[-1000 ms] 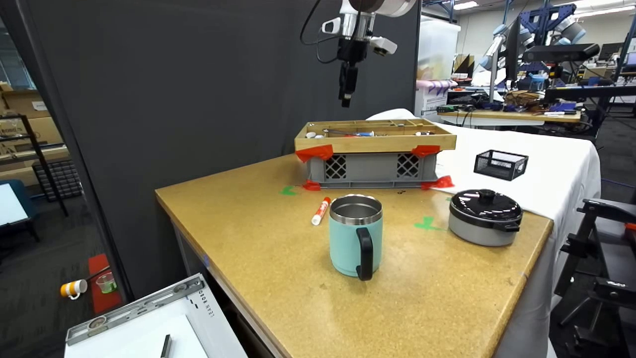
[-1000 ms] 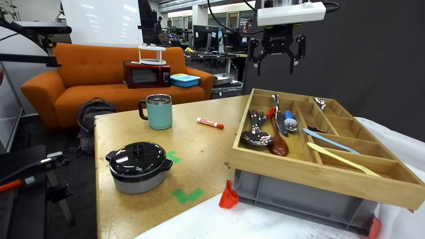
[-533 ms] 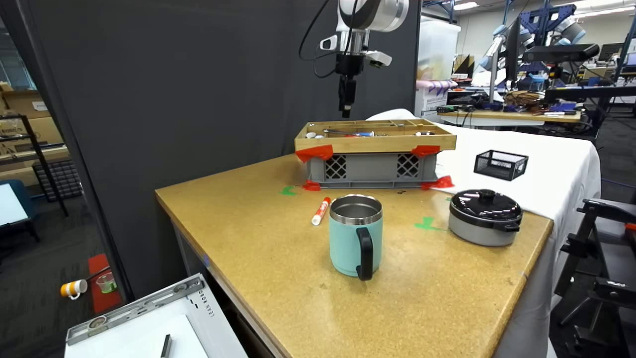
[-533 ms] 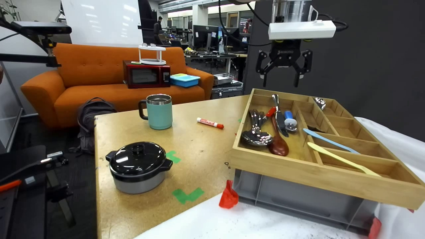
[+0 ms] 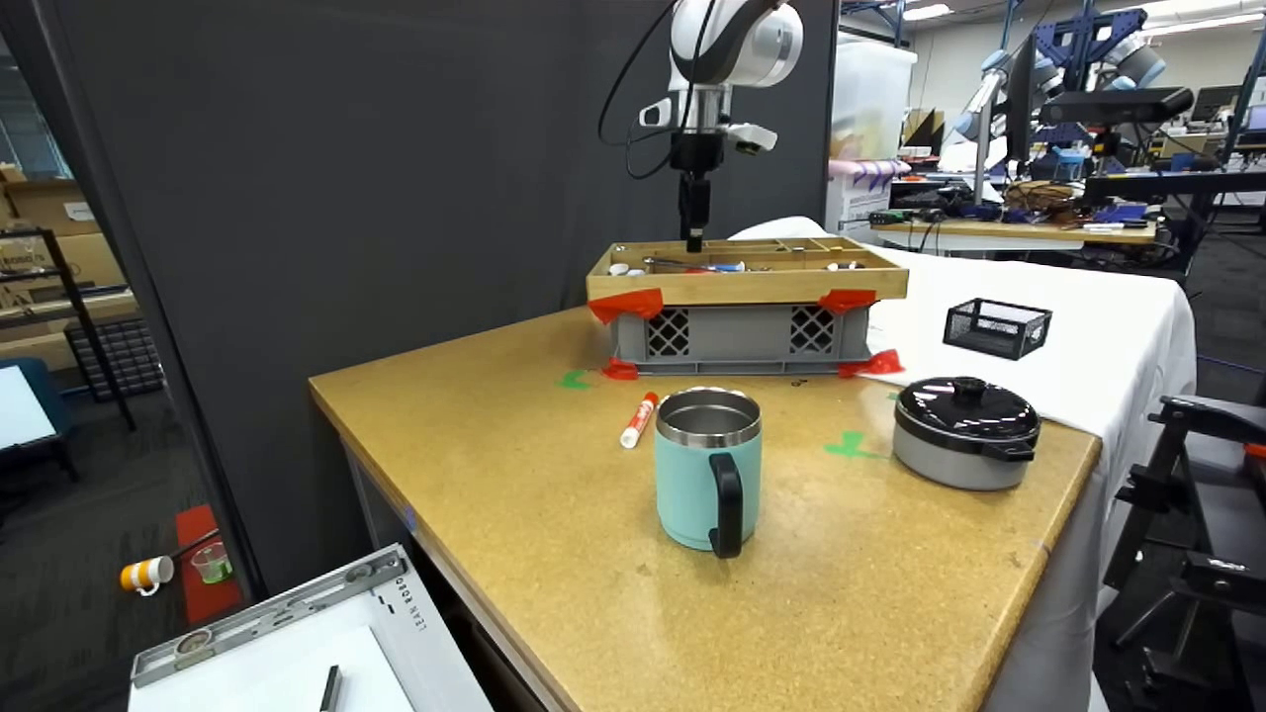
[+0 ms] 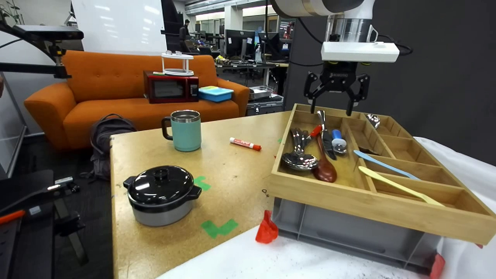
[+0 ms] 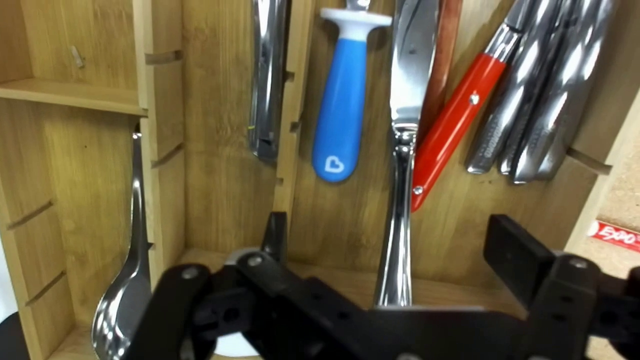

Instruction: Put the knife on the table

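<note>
Spread wide and empty, the gripper (image 6: 331, 111) above the silver dinner knife (image 7: 404, 134) should pinch its steel handle (image 7: 398, 235), avoiding the red handle (image 7: 454, 127) alongside.

In the wrist view, the blade of the knife (image 7: 404, 150) is cut off by the top edge, a marker (image 7: 619, 237) by the right; the knife's handle end is covered by the gripper (image 7: 389, 226), whose body is blurred. In an exterior view, utensils (image 5: 730, 266) in the tray (image 5: 752, 290) are partly hidden by its near wall — most too small to be made out. The arm (image 5: 737, 44) is cropped at the top of both exterior views.
</note>
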{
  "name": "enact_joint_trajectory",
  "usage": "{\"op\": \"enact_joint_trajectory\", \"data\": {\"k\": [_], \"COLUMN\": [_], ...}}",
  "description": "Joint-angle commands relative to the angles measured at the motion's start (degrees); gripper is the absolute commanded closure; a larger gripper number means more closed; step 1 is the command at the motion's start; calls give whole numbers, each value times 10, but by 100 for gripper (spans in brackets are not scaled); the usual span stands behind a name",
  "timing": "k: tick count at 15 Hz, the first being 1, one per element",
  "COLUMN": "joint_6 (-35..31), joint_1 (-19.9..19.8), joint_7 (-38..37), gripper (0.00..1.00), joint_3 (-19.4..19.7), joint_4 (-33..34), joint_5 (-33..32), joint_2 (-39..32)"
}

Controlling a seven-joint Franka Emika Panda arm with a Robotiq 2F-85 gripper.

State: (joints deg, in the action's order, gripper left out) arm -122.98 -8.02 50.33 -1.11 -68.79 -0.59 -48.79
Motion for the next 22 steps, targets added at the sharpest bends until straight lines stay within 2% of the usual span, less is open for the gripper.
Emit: {"op": "enact_joint_trajectory", "data": {"k": [1, 7, 8, 9, 11, 16, 17, 20, 22], "joint_6": [38, 44, 43, 41, 39, 37, 37, 37, 36], "joint_1": [-9, -8, -9, -9, -7, -5, -4, -3, -3], "joint_7": [14, 17, 17, 17, 15, 11, 11, 10, 9], "gripper": [0, 0, 4, 26, 31, 68, 73, 97, 99], "joint_3": [-15, -19, -20, -21, -22, -23, -22, -21, -20], "joint_4": [40, 52, 54, 54, 53, 55, 56, 57, 57], "joint_5": [-5, -5, -4, -3, -3, -5, -6, -8, -8], "joint_2": [-23, -45, -47, -48, -47, -43, -43, -41, -41]}}
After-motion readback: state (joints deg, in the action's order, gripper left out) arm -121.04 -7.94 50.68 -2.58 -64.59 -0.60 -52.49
